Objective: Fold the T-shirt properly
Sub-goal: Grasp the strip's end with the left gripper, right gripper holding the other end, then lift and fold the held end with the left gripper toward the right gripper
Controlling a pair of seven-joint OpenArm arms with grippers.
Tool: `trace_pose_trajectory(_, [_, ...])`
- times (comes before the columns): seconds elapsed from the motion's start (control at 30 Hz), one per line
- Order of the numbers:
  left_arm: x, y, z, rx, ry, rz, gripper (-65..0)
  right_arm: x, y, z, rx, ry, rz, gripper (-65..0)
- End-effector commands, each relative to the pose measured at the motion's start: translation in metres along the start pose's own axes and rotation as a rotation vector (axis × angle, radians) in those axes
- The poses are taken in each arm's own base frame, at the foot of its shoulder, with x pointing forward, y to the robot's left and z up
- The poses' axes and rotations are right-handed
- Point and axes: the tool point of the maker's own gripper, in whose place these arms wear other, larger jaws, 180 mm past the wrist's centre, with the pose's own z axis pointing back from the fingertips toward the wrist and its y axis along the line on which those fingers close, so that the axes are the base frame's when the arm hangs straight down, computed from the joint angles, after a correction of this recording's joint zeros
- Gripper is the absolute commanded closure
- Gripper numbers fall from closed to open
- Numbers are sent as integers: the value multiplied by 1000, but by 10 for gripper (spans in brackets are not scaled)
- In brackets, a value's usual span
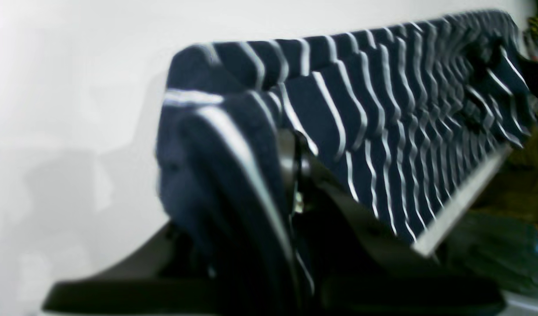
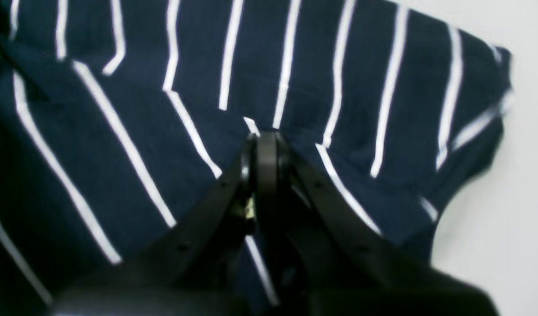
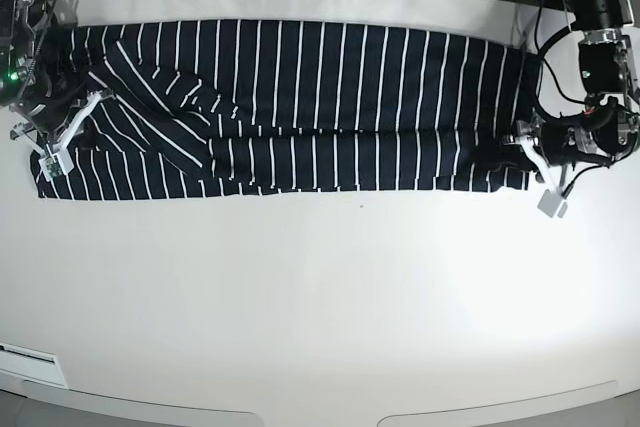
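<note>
Claws both pinch the navy white-striped soft fabric T-shirt [image 3: 300, 107] on the white counter [image 3: 320, 297]: right claw [image 2: 264, 145] at nine o'clock, left claw [image 1: 291, 175] at three.

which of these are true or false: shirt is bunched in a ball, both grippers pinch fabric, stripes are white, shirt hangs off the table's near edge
1. The shirt is bunched in a ball. False: it lies stretched in a long band across the table.
2. Both grippers pinch fabric. True: the left gripper and the right gripper are each shut on the shirt.
3. The stripes are white. True.
4. The shirt hangs off the table's near edge. False: it lies near the far edge.
</note>
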Motion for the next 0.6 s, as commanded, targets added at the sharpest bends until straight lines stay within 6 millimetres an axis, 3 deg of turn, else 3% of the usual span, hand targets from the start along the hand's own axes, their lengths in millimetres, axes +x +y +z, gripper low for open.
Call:
trace_pose_trajectory(0.0, [16, -8, 9, -32, -42, -36, 0, -9, -12, 1, -40, 50, 16, 0])
trace_pose_trajectory(0.13, [32, -45, 14, -232, -135, -69, 0, -17, -7, -2, -25, 78, -6, 0])
trace_pose_trajectory(0.57, [40, -102, -18, -391, -219, -89, 0, -23, 28, -14, 47, 75, -61, 0])
